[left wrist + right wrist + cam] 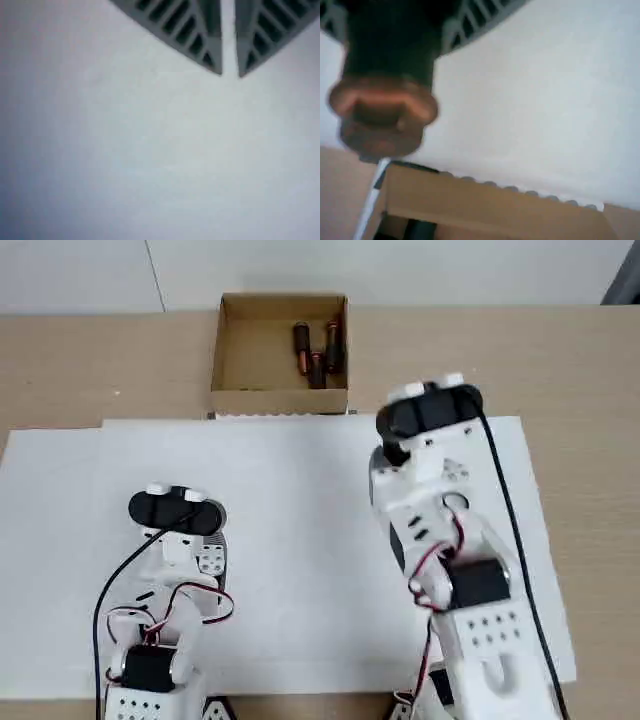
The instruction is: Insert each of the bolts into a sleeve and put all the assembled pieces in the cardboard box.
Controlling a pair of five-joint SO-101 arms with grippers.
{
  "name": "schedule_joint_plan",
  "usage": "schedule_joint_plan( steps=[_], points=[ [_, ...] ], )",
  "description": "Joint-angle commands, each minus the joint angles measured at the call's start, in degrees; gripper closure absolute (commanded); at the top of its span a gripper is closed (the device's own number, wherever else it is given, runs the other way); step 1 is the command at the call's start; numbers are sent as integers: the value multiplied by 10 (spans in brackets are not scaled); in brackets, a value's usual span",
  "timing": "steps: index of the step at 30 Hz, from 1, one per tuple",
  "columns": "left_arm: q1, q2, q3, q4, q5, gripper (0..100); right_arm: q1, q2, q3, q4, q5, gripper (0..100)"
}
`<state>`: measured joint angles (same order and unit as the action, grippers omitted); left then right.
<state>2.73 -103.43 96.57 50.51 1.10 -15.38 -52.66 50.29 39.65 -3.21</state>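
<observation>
My right gripper (390, 40) is shut on an assembled piece (382, 117), a black sleeve with a copper-coloured bolt end sticking out of it. It hangs over the white paper just short of the cardboard box (495, 205). From above, the right arm (430, 415) stands near the box's (228, 350) front right corner. Three assembled pieces (318, 348) lie in the box's far right part. My left gripper (230, 74) is shut with nothing in it, low over the paper. The left arm (178, 512) sits at the front left.
A large white paper sheet (290, 540) covers the wooden table (80, 360) in front of the box. Cables run along both arms.
</observation>
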Motion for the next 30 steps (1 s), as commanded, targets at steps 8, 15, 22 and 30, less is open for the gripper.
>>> schedule_joint_plan(
  steps=[8, 15, 22, 30],
  points=[
    [-3, -7, -2, 4, -2, 994, 0, 221, -197, -58, -5, 996],
    [-3, -7, -2, 4, -2, 994, 0, 377, -322, -139, -1, 996],
    [-3, -7, -2, 4, -2, 994, -12, 557, -469, -200, 37, 995],
    [-3, -7, -2, 4, -2, 994, -40, 750, -659, -256, 103, 995]
  ],
)
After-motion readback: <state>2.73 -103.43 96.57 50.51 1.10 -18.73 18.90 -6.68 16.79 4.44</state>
